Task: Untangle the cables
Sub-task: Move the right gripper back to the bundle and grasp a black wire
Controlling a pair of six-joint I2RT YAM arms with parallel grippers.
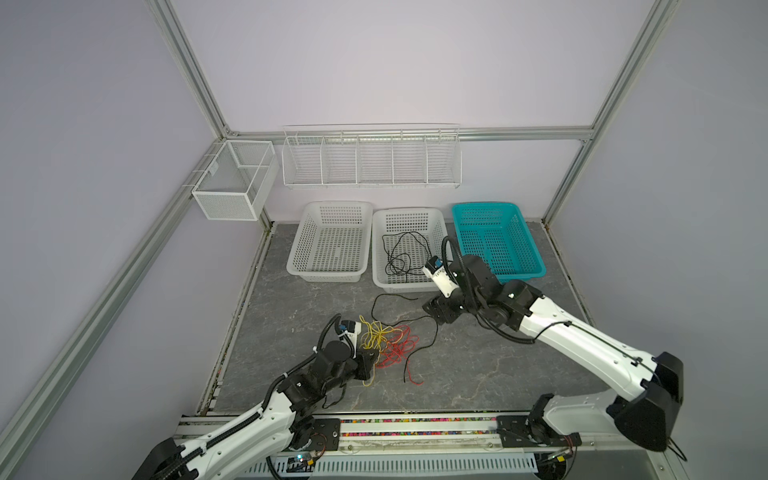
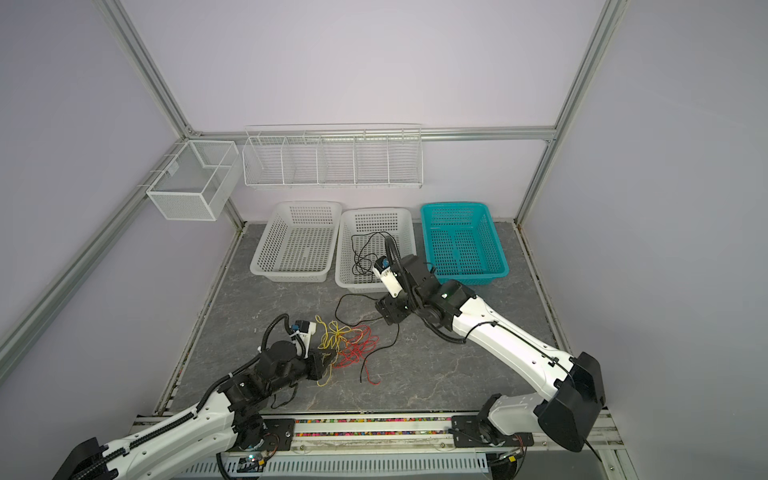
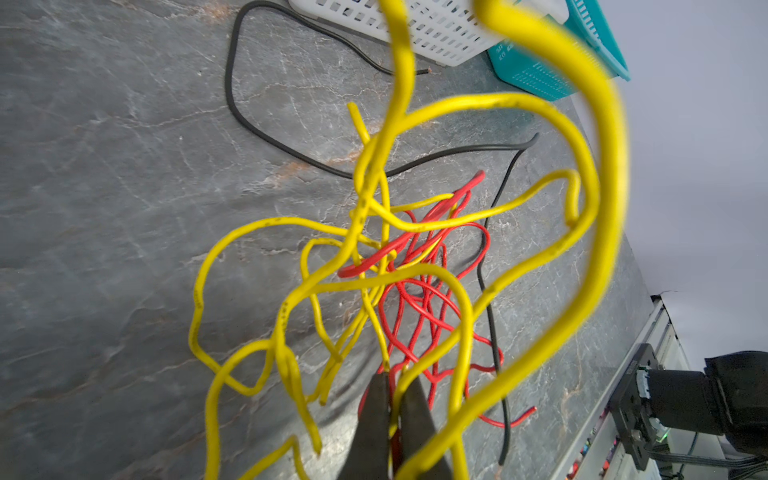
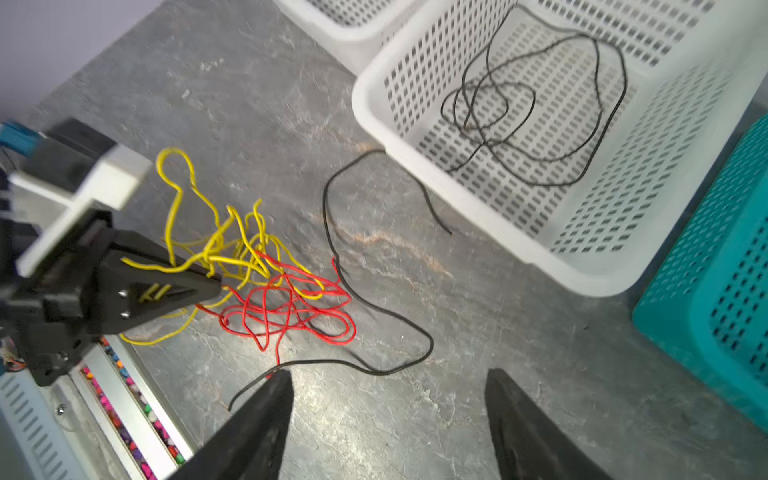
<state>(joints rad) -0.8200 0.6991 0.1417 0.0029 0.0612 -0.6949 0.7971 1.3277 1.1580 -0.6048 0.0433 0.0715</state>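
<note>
Left gripper (image 3: 392, 382) pinching yellow cable (image 3: 498, 99); right gripper (image 4: 388, 371) wide, empty; 2 black cables (image 3: 227, 83), 1 red cable (image 3: 469, 189)

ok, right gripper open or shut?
Open. Right wrist view shows the right gripper with jaws wide apart, nothing held between them.

A yellow cable (image 1: 376, 334) stands up in springy loops near the worktop's front-left, one strand pinched in the closed left gripper (image 3: 392, 376). A red cable (image 1: 399, 349) lies tangled into its right side. A thin black cable (image 4: 325, 208) snakes flat past the red. Another black cable (image 4: 624, 83) sits loosely coiled inside the middle white basket (image 1: 399, 284) at the back edge.
</note>
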